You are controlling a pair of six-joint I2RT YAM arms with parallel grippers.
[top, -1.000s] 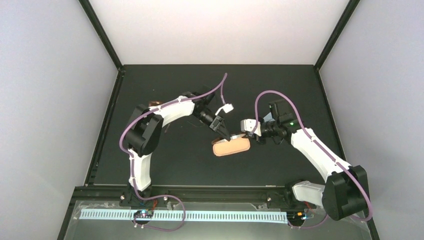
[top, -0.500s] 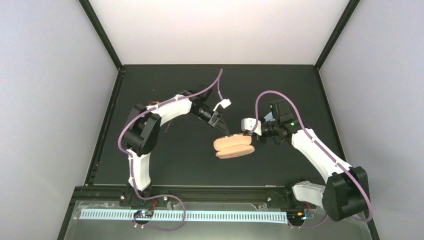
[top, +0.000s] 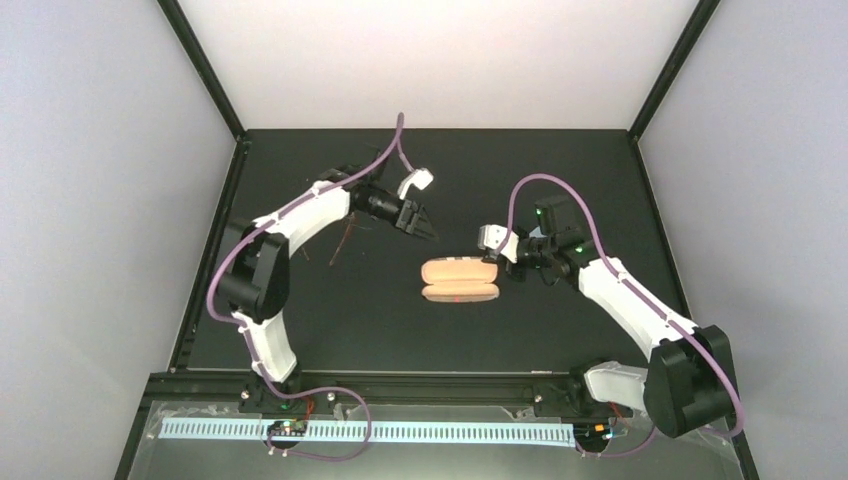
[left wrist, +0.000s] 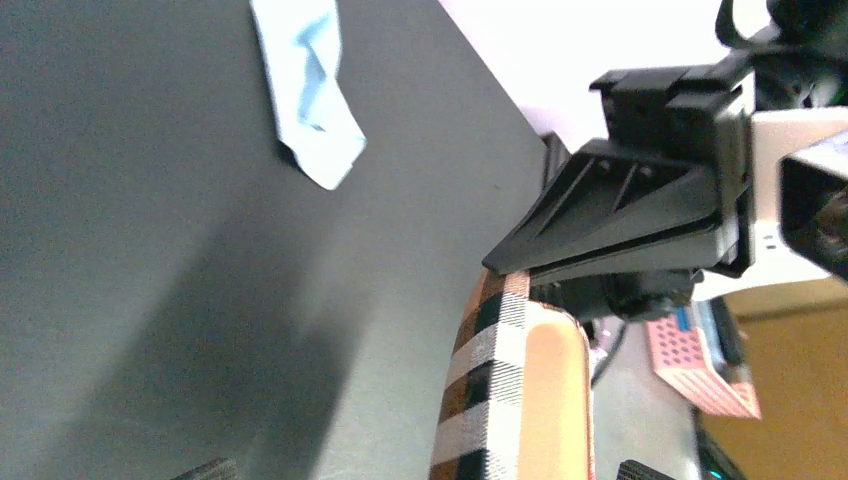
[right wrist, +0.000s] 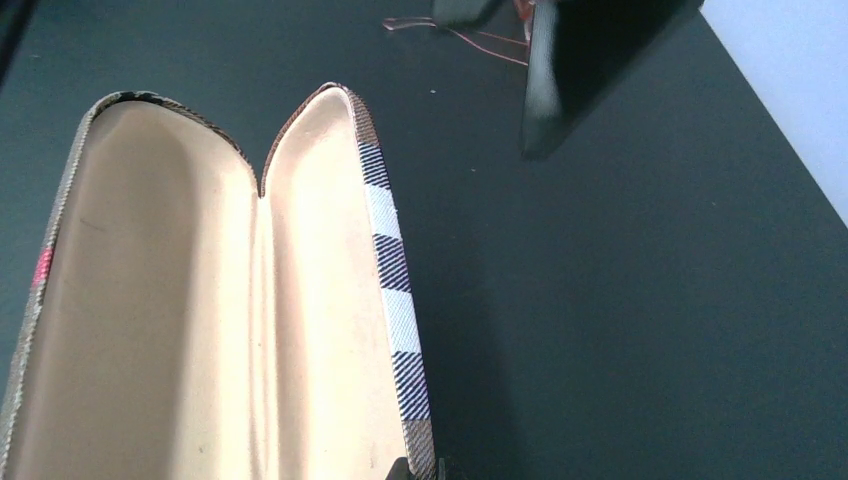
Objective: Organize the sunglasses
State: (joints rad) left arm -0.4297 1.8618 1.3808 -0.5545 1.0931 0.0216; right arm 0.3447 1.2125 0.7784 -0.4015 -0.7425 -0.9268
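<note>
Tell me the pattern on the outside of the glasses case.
Brown, dark and white check on the case; clearest in the right wrist view.

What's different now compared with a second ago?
The left claw pulled away from the case, moving back and to the left, and is open. The case now lies spread open and has shifted slightly farther back. The right claw stays clamped on its end; the sunglasses haven't moved.

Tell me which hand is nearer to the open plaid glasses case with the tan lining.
Right. The right hand grips the plaid glasses case at its right end. The left hand hangs open above and left of it in the top view, not touching.
</note>
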